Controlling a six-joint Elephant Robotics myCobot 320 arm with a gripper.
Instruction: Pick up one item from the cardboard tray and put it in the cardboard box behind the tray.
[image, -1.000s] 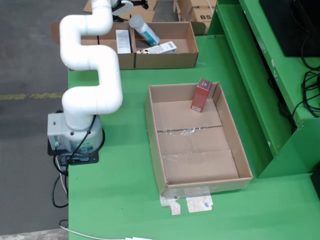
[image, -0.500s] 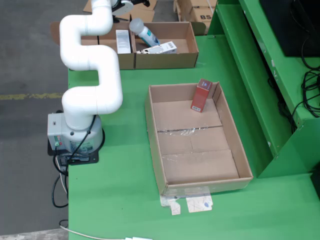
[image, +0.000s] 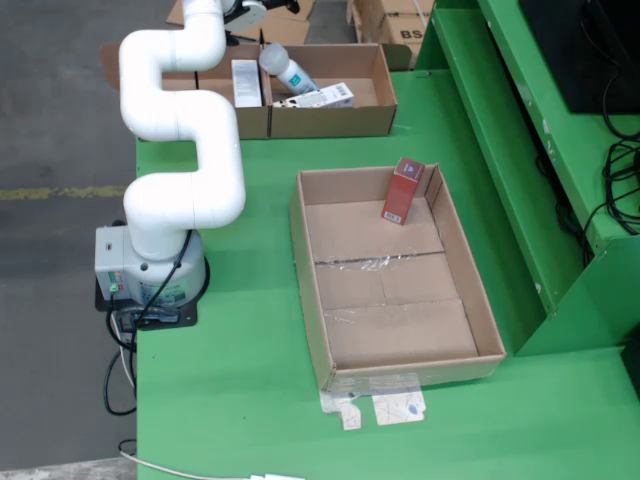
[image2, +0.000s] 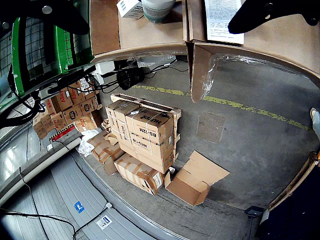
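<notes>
Green table (image: 250, 400) fills most of the fixed view, grey concrete floor (image: 50, 120) to its left. We log the white arm (image: 180, 130) reaching back over the cardboard box (image: 330, 120) behind the tray (image: 400, 350). Against the frame half a second earlier, the white bottle (image: 285, 68) sits slightly lower and further left, now lying in the box beside a flat white carton (image: 322, 97). One red carton (image: 403, 190) stands unmoved in the tray's far end. Gripper (image: 245, 12) is cut off at the frame edge; we cannot tell its opening. Wrist view shows stacked cartons (image2: 145, 135) on the floor.
</notes>
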